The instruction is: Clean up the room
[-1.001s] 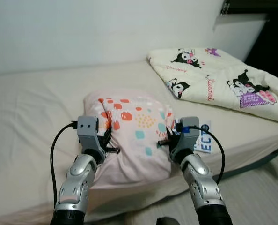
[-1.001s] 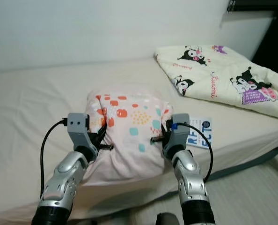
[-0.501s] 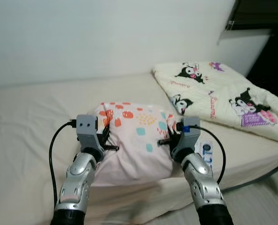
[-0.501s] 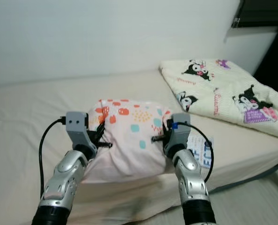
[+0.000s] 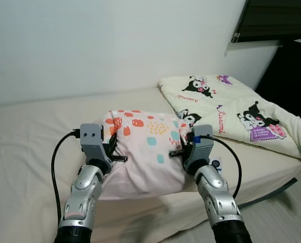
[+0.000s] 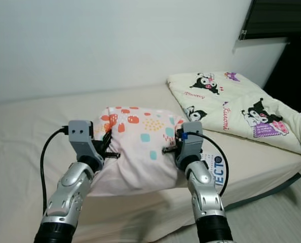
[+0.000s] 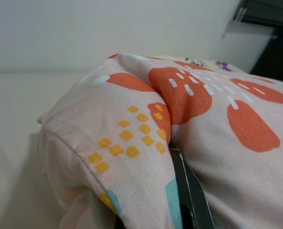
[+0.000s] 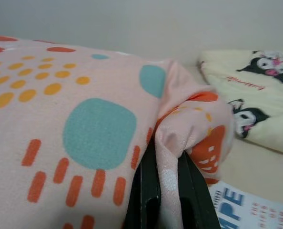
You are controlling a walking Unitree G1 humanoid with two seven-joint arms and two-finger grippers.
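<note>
A pink pillow (image 5: 143, 149) with orange, teal and yellow marks hangs a little above the beige bed (image 5: 29, 131), held from both sides. My left gripper (image 5: 113, 147) is shut on the pillow's left edge; the cloth (image 7: 146, 119) bunches over a black finger (image 7: 191, 191). On the pillow's right edge my right gripper (image 5: 182, 147) is shut as well, with a fold of fabric (image 8: 172, 148) pinched between its fingers (image 8: 146, 191).
A folded cream blanket (image 5: 231, 101) with cartoon prints lies on the bed's right part. A white and blue sheet (image 6: 216, 169) lies on the mattress by my right arm. A white wall (image 5: 115, 40) stands behind the bed, and a dark window (image 5: 277, 17) is at the upper right.
The pillow has been lifted off the mattress in both grippers. The camera has tilted up, so more wall and window show.
</note>
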